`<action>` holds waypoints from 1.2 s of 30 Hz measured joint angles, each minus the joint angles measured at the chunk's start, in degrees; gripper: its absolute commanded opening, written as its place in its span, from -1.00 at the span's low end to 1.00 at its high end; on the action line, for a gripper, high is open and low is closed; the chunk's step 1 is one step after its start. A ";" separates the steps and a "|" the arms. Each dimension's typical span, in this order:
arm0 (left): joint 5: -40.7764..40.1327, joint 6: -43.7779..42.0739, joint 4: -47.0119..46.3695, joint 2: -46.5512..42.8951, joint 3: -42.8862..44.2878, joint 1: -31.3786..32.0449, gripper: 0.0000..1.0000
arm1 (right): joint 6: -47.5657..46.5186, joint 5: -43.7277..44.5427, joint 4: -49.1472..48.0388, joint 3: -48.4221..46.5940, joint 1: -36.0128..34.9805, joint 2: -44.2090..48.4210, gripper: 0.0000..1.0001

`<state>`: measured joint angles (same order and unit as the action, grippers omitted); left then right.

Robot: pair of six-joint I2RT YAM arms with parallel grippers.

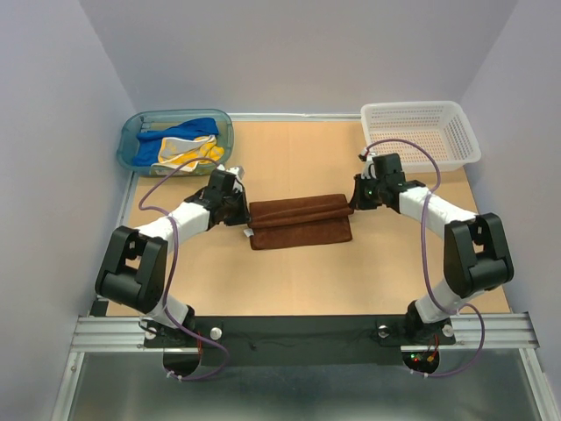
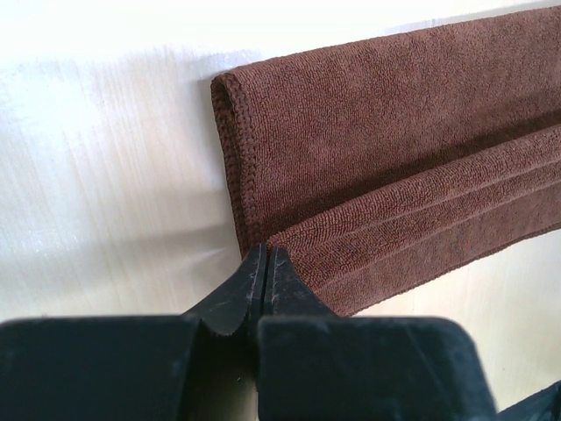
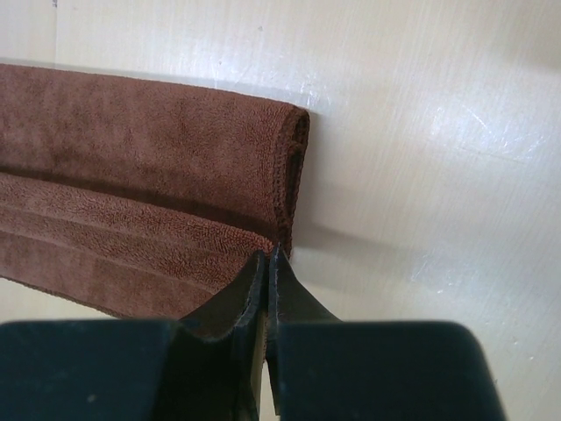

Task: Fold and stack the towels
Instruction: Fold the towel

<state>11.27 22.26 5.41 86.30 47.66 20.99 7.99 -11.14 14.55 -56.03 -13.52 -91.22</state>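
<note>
On the table (image 1: 298, 281), the first fold of the first towel is in hand. The teal tub (image 1: 125, 149) at 10 o'clock holds the blue towel (image 1: 188, 130) and the yellow towel (image 1: 188, 156), both unfolded, and the white basket (image 1: 412, 107) stands at 2 o'clock.

The rust-brown towel (image 1: 301, 230) lies at the table's centre as a long band running from 9 to 3 o'clock, with one lengthwise flap raised in a soft ridge over the layer beneath.

The left end effector (image 2: 265, 263) is closed tight at the band's 9 o'clock end, and the right end effector (image 3: 267, 263) is closed tight at its 3 o'clock end. Each appears to pinch a corner of that upper flap right at its tips.

The next move probably calls for both arms to let go of the flap.
</note>
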 measured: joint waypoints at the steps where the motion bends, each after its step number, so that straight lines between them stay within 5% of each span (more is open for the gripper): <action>1: -0.13 0.00 0.07 0.00 0.00 0.04 -1.00 | 0.04 0.00 0.00 0.04 0.00 0.02 -0.99; 14: -0.96 -0.02 0.46 0.55 -0.07 0.85 -0.89 | 2.21 -0.15 -0.02 2.95 0.00 0.55 -0.99; 21: -1.33 0.13 0.74 0.68 -0.07 1.27 -0.71 | 2.36 -0.76 -0.04 3.41 0.02 0.55 -0.74; 27: -1.68 -0.33 1.97 0.44 -0.15 1.79 -0.18 | 3.02 -1.86 0.02 3.93 0.11 1.49 -0.47; 29: -2.03 -0.42 2.60 -0.24 -0.59 1.79 0.19 | 3.23 -2.56 0.35 4.66 0.39 3.21 -0.39; 31: -2.47 -0.59 3.80 -1.95 -1.27 1.90 0.35 | 3.63 -3.52 0.74 5.22 0.57 5.77 -0.33; 36: -3.52 -0.13 6.27 -7.56 -1.40 3.28 0.36 | 4.87 -6.99 1.38 5.03 0.39 11.23 -0.33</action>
<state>7.75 22.13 11.68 78.74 46.26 24.27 12.86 -18.13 15.92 -51.00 -13.13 -79.99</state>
